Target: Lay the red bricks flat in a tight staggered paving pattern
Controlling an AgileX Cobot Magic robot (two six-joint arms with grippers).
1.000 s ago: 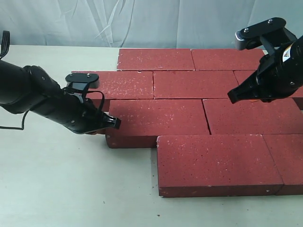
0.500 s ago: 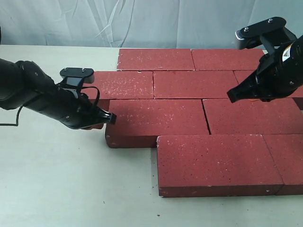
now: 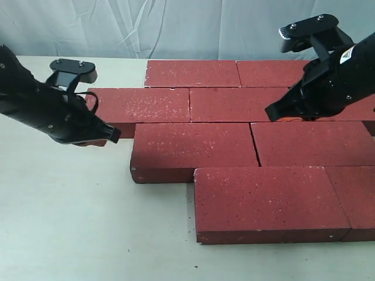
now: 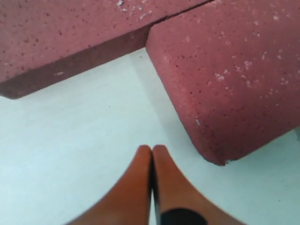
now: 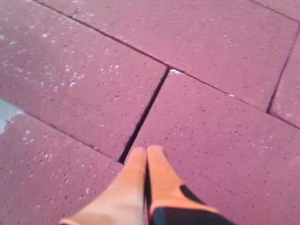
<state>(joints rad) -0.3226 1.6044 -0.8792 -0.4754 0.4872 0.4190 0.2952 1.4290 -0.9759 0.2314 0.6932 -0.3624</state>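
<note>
Several dark red bricks (image 3: 193, 150) lie flat in staggered rows on the pale table (image 3: 76, 222), speckled white on top. My left gripper (image 3: 111, 136) is shut and empty, off the left end of the rows, over bare table near a brick's corner (image 4: 220, 93). In the left wrist view its orange fingertips (image 4: 144, 157) touch each other. My right gripper (image 3: 270, 112) is shut and empty well above the second row. A narrow slanted gap (image 3: 255, 145) separates two bricks in the third row.
A pale wrinkled cloth backdrop (image 3: 176, 26) hangs behind the table. The front row brick (image 3: 266, 202) sits near the table's front, running off the right edge of the exterior view. Bare table stretches to the left and front left.
My left gripper has drawn back to the left, away from the third-row brick's end. My right gripper has shifted left and slightly away over the second row. The bricks look unmoved.
</note>
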